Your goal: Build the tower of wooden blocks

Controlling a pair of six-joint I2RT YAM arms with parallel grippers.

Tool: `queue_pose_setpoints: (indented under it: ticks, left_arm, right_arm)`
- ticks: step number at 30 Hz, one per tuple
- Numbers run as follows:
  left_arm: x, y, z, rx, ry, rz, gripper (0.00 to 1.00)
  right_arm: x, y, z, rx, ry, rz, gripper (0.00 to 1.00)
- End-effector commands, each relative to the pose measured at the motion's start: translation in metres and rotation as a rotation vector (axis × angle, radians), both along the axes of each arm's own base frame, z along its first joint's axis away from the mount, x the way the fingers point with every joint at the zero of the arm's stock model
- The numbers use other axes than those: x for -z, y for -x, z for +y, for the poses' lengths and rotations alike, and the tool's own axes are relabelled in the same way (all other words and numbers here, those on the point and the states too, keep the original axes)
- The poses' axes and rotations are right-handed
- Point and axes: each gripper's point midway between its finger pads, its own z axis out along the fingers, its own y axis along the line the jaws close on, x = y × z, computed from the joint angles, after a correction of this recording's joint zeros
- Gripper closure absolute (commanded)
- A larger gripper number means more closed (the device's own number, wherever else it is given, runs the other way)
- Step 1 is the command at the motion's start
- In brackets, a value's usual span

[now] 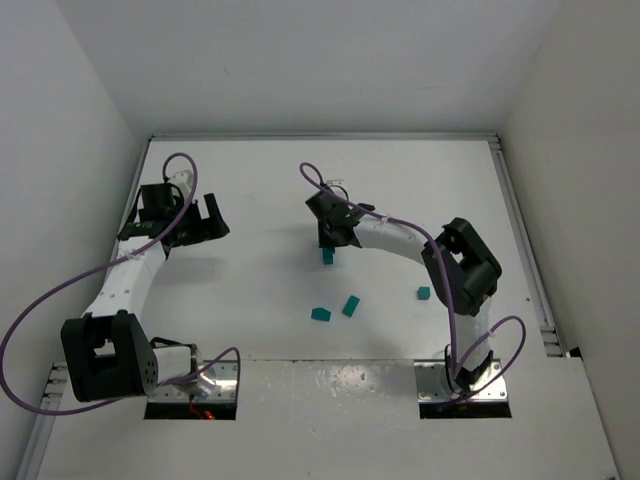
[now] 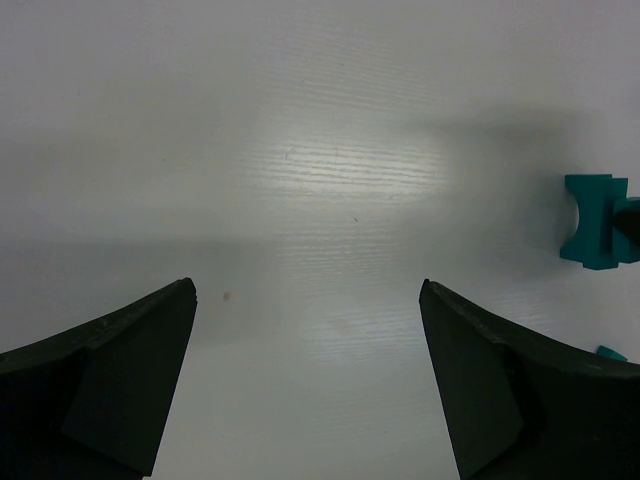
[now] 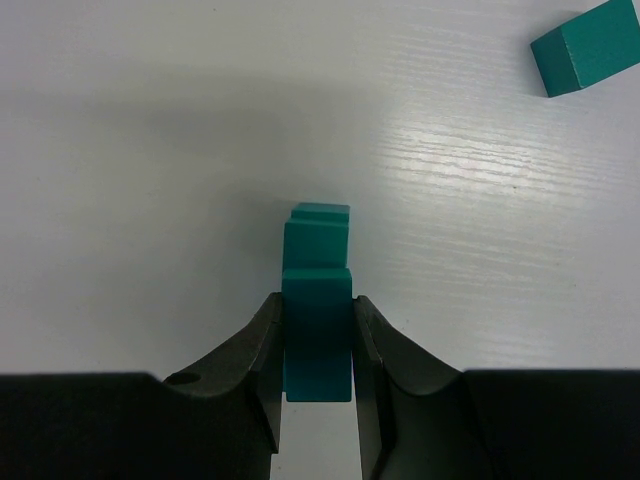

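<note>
**Teal tower held by the right arm, left arm spread wide**

From above, the white table point(image 1: 250, 180) carries the tower point(image 1: 327, 257) near its middle, right under the right gripper point(image 1: 330, 238). Closer to the arm bases lie a first block point(image 1: 320, 314), a second block point(image 1: 351, 305) just beside it, and a third block point(image 1: 424, 293) apart to the right. The left gripper point(image 1: 200, 222) sits well off to the left. Purple cables point(image 1: 40, 330) loop over both arms.

The left wrist camera shows its fingers point(image 2: 130, 380) standing wide over bare table, with the tower point(image 2: 590, 222) at the right edge.

The right wrist camera shows narrow jaws clamped on the top block point(image 3: 318, 340), which sits on the lower blocks point(image 3: 318, 240). A loose block point(image 3: 588, 48) lies in the far right corner.
</note>
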Motion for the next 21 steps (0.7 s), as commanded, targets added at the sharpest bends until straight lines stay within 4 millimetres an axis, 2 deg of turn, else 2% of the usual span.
queue_pose_setpoints:
  ticks: [1, 7, 16, 21]
  left_arm:
    - [-0.002, -0.0023, 0.0013, -0.01, 0.019, -0.012, 0.0]
    - [-0.002, -0.0023, 0.0013, -0.01, 0.019, -0.012, 0.0]
    - [-0.0009, -0.0043, 0.003, -0.012, 0.026, -0.013, 0.0]
    - [0.002, -0.0045, 0.0031, -0.013, 0.027, -0.004, 0.0]
  right_arm:
    - [-0.0126, -0.0107, 0.0132, 0.011, -0.054, -0.025, 0.74]
    - [-0.0123, -0.0118, 0.0132, 0.016, -0.059, -0.023, 0.74]
    - [-0.0086, -0.0112, 0.0124, 0.022, -0.057, -0.008, 0.68]
    - [-0.0072, -0.0118, 0.0127, 0.022, -0.057, -0.004, 0.68]
